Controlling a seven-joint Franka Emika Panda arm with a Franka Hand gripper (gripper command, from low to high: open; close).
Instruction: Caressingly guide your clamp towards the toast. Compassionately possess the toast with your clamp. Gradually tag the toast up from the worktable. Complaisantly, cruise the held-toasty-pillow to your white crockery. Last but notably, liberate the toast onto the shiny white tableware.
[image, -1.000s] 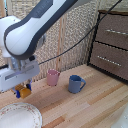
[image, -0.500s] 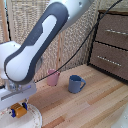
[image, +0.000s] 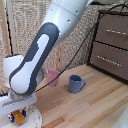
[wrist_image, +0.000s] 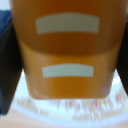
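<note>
In the wrist view the toast (wrist_image: 67, 55) fills nearly the whole picture, an orange-brown block with two pale bars across its face, and a dark finger (wrist_image: 9, 60) presses against one flank while another dark edge shows at the opposite flank, so the clamp is closed on the toast. Beneath it curves the white rim of the plate (wrist_image: 75, 107), with a faint speckled pattern, and a sliver of the wooden worktable (wrist_image: 20, 122) shows beyond that rim. In the exterior view the clamp (image: 18, 116) hangs low at the exterior view's left, the small orange toast (image: 19, 117) held between its short blue fingers, directly over the plate (image: 34, 120); whether the toast touches the plate cannot be told. The glossy white arm (image: 37, 55) rises from there and bends toward the upper right. Farther back on the worktable (image: 95, 107) stand a pink mug (image: 53, 77) and, just beside it, a blue mug (image: 76, 84). Behind them are a woven screen (image: 25, 30) and a dark wooden dresser (image: 111, 45).
</note>
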